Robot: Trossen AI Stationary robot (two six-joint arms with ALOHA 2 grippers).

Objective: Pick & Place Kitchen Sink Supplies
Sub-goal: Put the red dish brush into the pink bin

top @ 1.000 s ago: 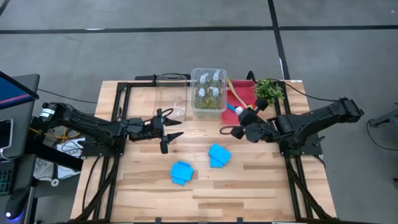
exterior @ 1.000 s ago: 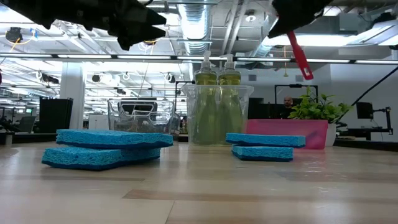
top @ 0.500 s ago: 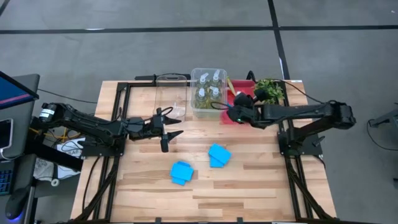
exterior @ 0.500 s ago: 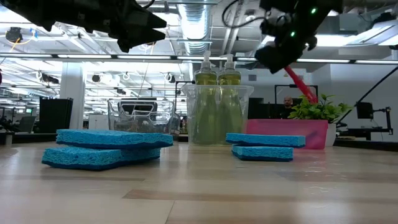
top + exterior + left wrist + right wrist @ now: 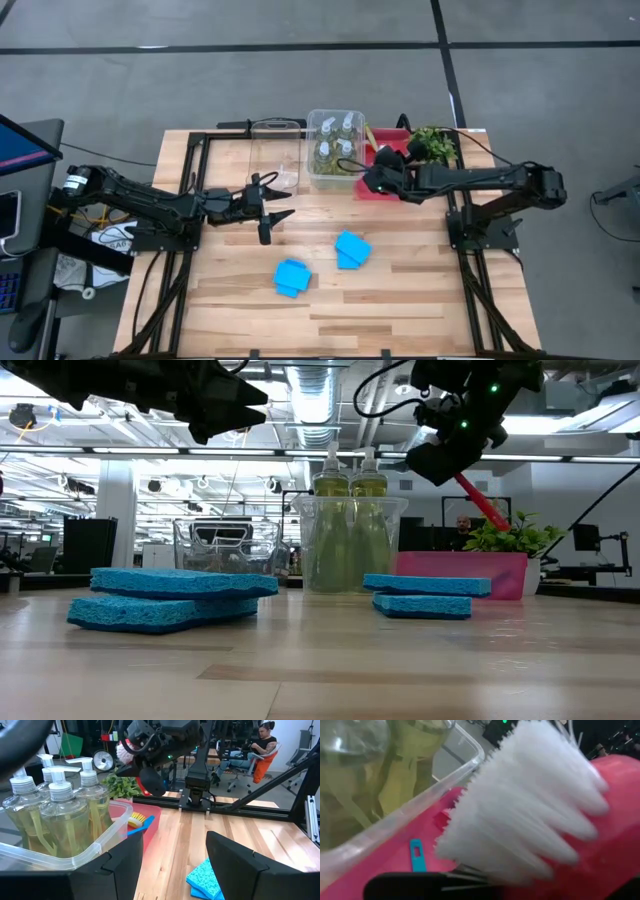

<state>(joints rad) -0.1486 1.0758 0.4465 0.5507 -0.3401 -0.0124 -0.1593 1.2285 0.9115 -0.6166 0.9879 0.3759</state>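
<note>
Big wooden table (image 5: 400, 300) with two dark arms on it. At the back edge sit three bins in a row: an empty-looking clear bin (image 5: 275, 155), a clear bin (image 5: 336, 178) holding four bottles of yellow-green liquid (image 5: 336, 148) standing upright, and right beside that a red bin (image 5: 395, 148), with a small leafy plant (image 5: 432, 144) just past it at the corner.

The right gripper (image 5: 372, 178) is reaching over the red bin, right next to the bottle bin, fingers clamped tight on a red-handled brush (image 5: 482, 503). In the low view the handle slants down toward the red bin, and the right wrist view is mostly white bristles (image 5: 520, 805) with red plastic under them. A blue brush (image 5: 141, 825) with yellow bristles is already lying in the red bin, per the left wrist view.

The left gripper (image 5: 272, 212) hangs above the table in front of the empty clear bin, fingers spread fairly wide with nothing in them.

Bright-blue sponges lie in two small stacks on the open table: one stack (image 5: 291, 277) near the middle, the other (image 5: 352, 249) a bit further right, both well apart from the bins.
</note>
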